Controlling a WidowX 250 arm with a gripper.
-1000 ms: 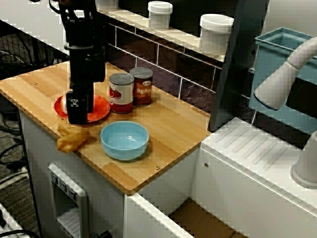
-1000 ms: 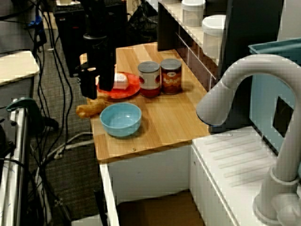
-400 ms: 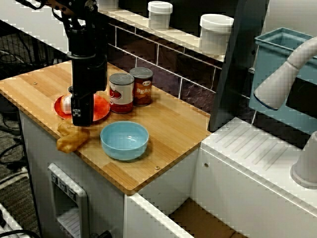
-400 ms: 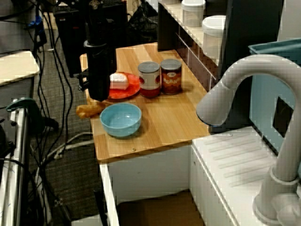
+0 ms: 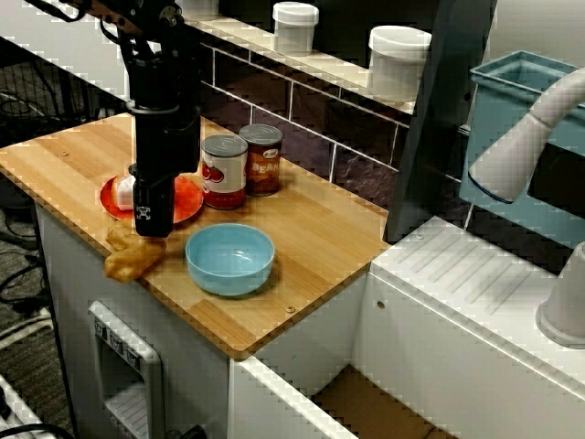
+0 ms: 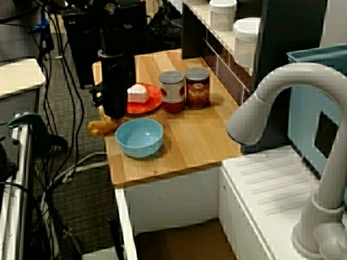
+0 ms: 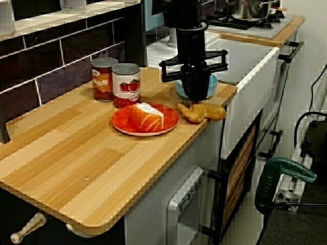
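Pincer [image 5: 153, 222] has sunk slightly, over the pastry [image 5: 132, 256] at the near edge of the desk [image 5: 311, 229]; cannot tell whether its jaws are apart; a skewed touch could push the pastry overboard.

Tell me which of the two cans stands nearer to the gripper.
The can with the tomato label, next to the red plate; the brown-labelled can stands beyond it, farther from the gripper.
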